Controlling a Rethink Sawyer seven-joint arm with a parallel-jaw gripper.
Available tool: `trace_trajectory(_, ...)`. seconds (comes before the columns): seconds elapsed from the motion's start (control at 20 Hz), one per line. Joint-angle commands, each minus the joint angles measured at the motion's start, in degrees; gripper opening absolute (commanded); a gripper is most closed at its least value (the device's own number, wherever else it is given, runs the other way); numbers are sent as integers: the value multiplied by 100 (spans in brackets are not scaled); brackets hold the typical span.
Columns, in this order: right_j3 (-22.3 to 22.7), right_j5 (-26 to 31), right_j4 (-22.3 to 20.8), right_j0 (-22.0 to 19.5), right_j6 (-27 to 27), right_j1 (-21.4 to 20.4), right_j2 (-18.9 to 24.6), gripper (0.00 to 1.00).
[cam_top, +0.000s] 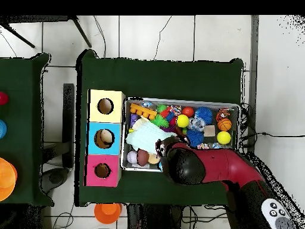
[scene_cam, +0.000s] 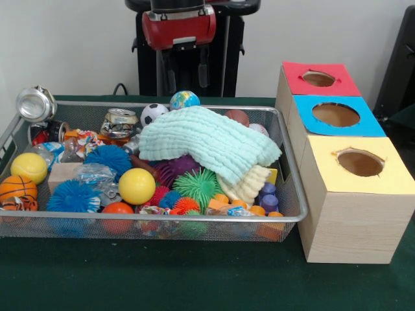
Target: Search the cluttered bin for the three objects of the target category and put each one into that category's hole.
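Note:
The silver wire-mesh bin [scene_cam: 162, 221] sits on the green table, full of toys; it also shows in the overhead view [cam_top: 239, 119]. A mint cloth [scene_cam: 207, 142] lies over its right middle, on a cream cloth [scene_cam: 249, 184]. Around them lie yellow balls [scene_cam: 137, 186], a basketball [scene_cam: 17, 191], a soccer ball [scene_cam: 154, 113], blue spiky balls [scene_cam: 107, 159], a green spiky ball [scene_cam: 196, 186] and crushed cans [scene_cam: 120, 123]. My gripper [scene_cam: 188, 83] hangs open and empty above the bin's far edge. In the overhead view the arm's head [cam_top: 183, 166] hides it.
Three wooden boxes stand beside the bin, each with a round hole in its top: red [scene_cam: 319, 78], blue [scene_cam: 335, 115], yellow [scene_cam: 360, 162]. They also show in the overhead view [cam_top: 105, 137]. An orange object [cam_top: 108, 212] lies off the table.

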Motion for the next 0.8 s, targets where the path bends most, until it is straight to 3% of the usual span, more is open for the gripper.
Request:
trace_trajectory(0.05, -18, 680, -333, -237, -825, 31, 436, 100)
trace_trajectory(0.4, -27, 826, -318, -459, -974, 15, 645, 100)
trace_trajectory(0.6, -214, 944, -385, -374, -877, 168, 628, 100)
trace_trajectory(0.8, -109, 955, -352, -414, -839, 57, 693, 100)
